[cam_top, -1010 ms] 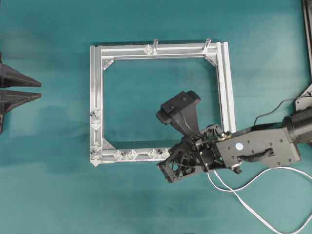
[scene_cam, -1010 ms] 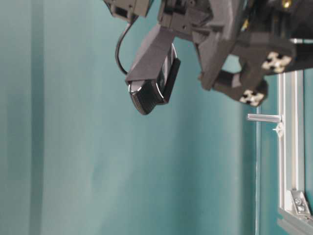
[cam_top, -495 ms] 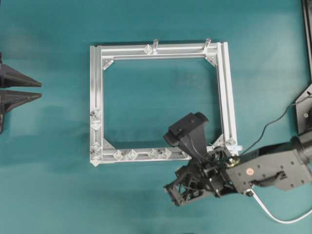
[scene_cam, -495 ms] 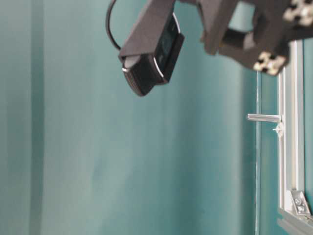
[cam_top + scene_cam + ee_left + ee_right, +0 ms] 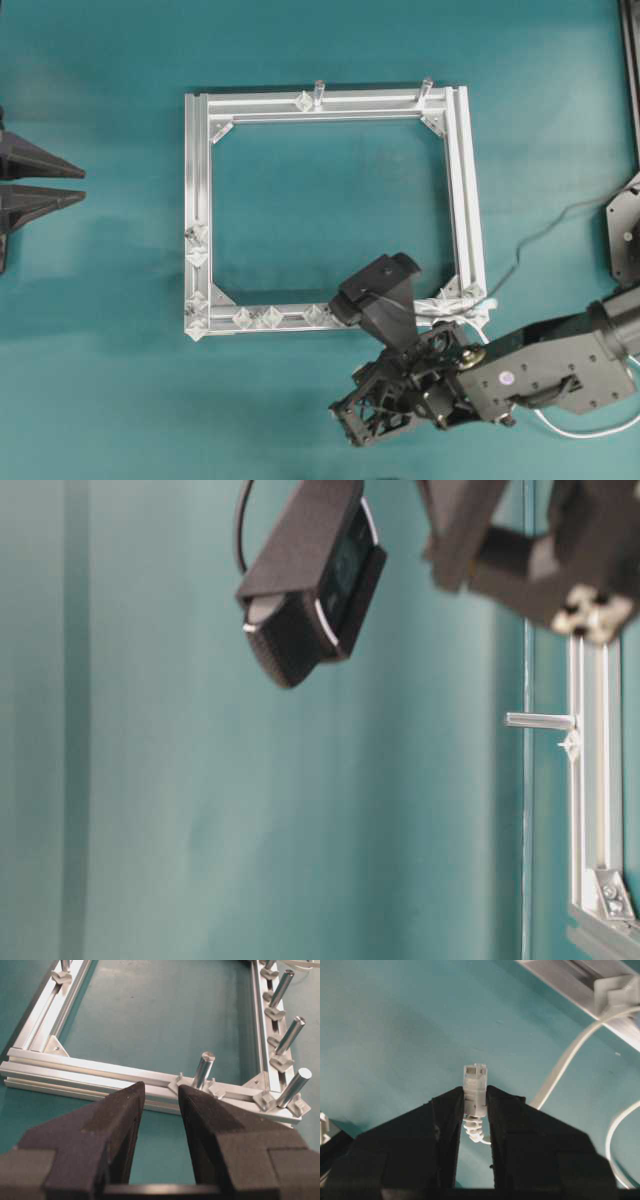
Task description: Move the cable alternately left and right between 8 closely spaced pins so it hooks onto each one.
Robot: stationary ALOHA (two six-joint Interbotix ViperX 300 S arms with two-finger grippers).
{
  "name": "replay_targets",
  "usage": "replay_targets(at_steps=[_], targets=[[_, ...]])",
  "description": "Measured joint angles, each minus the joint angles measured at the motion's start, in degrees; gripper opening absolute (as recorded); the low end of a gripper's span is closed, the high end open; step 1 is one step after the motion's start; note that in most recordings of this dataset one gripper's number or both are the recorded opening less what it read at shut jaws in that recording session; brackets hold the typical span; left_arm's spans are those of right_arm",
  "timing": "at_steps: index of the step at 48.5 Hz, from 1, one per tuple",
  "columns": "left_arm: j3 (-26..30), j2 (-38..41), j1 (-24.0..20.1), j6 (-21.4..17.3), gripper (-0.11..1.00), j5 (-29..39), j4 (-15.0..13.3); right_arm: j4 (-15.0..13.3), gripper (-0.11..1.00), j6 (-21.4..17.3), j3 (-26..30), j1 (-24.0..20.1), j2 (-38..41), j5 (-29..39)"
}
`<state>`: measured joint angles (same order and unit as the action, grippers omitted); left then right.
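The cable's clear plug [image 5: 475, 1085] is pinched upright between my right gripper's [image 5: 475, 1096] fingers, above bare teal table. From there the white cable [image 5: 570, 1057] runs up to a stud on the rail at the view's upper right. Overhead, my right gripper [image 5: 350, 424] hangs just below the aluminium frame's [image 5: 197, 170] bottom rail, and the cable [image 5: 452, 306] lies over the lower right corner. The pins [image 5: 197, 257] sit in pairs down the left rail and along the bottom rail [image 5: 270, 318]. My left gripper [image 5: 84, 186] rests open at the far left, facing the frame [image 5: 100, 1072].
Two taller round posts [image 5: 319, 92] stand on the frame's far rail. My right wrist camera [image 5: 378, 288] overhangs the bottom rail and hides part of it. Slack cable [image 5: 590, 432] trails off at the lower right. A dark mount [image 5: 625, 235] sits at the right edge.
My right gripper has carried the plug from over the bottom rail to below it, outside the frame, and the cable now crosses the lower right corner. The left gripper has not moved.
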<state>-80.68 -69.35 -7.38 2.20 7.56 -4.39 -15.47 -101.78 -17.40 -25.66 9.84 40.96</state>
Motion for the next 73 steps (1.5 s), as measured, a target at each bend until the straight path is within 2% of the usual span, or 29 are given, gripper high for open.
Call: replay_targets(at_steps=[20,39,60,73], targets=[[0.0,0.0,-0.1,0.0,0.36,-0.1,0.0,-3.4,0.17,1.8,7.7,0.5,5.6,-0.4],[0.0,0.0,0.7,0.0,0.36,-0.1,0.0,-3.8,0.18,6.2,14.0,2.6,9.8,-1.3],[0.0,0.0,2.7,0.0,0.36,-0.1,0.0,-3.9,0.17,6.8,14.4,5.8,10.0,1.8],[0.0,0.0,2.7,0.0,0.36,-0.1,0.0,-5.1,0.18,6.8,14.5,7.5,10.0,2.5]])
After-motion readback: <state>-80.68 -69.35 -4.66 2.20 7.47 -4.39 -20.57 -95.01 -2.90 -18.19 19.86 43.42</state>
